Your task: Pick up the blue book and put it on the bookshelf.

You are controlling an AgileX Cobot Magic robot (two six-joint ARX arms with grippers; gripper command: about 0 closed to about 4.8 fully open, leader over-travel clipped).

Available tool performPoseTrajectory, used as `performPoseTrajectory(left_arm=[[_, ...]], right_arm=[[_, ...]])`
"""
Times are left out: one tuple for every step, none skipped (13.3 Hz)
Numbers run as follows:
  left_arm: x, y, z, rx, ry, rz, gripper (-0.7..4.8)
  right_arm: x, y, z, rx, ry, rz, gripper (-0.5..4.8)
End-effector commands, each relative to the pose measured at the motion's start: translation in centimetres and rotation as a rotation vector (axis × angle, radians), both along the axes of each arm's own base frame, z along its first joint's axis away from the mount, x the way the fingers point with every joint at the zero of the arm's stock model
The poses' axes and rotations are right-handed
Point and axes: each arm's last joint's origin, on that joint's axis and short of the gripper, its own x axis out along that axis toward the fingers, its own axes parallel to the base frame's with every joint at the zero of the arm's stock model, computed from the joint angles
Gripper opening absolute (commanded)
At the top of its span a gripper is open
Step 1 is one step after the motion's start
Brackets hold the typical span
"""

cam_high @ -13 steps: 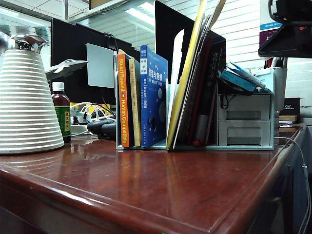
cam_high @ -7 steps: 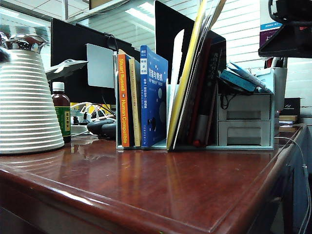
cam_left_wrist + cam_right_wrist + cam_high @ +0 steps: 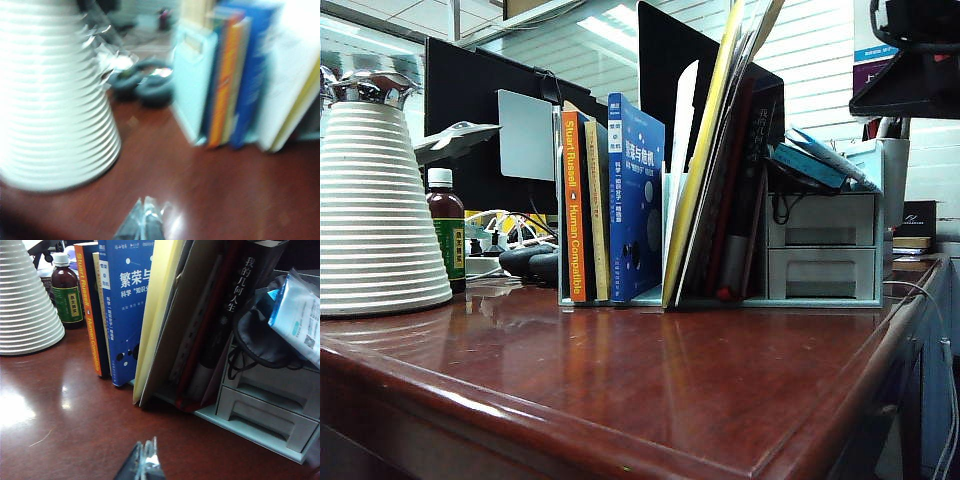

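Note:
The blue book [image 3: 635, 200] stands upright in the bookshelf [image 3: 669, 205], between the orange-spined book [image 3: 573, 210] and a pale divider panel. In the left wrist view, which is blurred, the blue book [image 3: 252, 75] stands well beyond my left gripper [image 3: 145, 202], past the bookshelf's pale end panel [image 3: 192, 85]. That gripper is nearly shut, well above the wooden table. My right gripper [image 3: 149, 445] is shut and empty, above the table in front of the blue book [image 3: 125, 305]. Only my right gripper shows in the exterior view.
A big white ribbed cone [image 3: 375, 210] and a brown bottle [image 3: 446, 240] stand left of the rack. Yellow folders [image 3: 705, 160] and dark books lean to its right, then a pale two-drawer organiser [image 3: 823, 250]. A dark rounded object [image 3: 530, 262] lies behind. The table's front edge [image 3: 620, 440] is near.

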Motion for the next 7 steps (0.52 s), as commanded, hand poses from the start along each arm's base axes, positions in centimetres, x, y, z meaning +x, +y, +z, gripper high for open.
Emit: performPoseTrajectory(left_arm=[[0.47,0.86,-1.58,0.015,0.044,0.091,-0.06],[0.5,1.1,-1.72,0.021,0.057,0.163,-0.07],[0.51,1.15,-1.72,0.032,0.055,0.183,-0.07],[0.51,1.16,-1.72,0.04,0.054,0.184,-0.06],[0.51,1.16,-1.71,0.051,0.051,0.183,-0.07],[0.52,1.16,-1.64,0.051,0.043,0.183,-0.06],[0.52,1.16,-1.55,0.048,0.035,0.183,-0.02]], right_arm=[[0.01,0.03,0.3,0.013,-0.015,0.002,-0.01],[0.01,0.03,0.29,0.012,-0.014,0.003,-0.01],[0.0,0.03,0.28,0.011,-0.013,0.002,-0.01],[0.01,0.03,0.27,0.011,-0.012,0.002,-0.01],[0.01,0.03,0.27,0.011,-0.012,0.003,-0.01],[0.01,0.03,0.27,0.011,-0.012,0.002,-0.01],[0.01,0.03,0.27,0.011,-0.012,0.003,-0.01]])
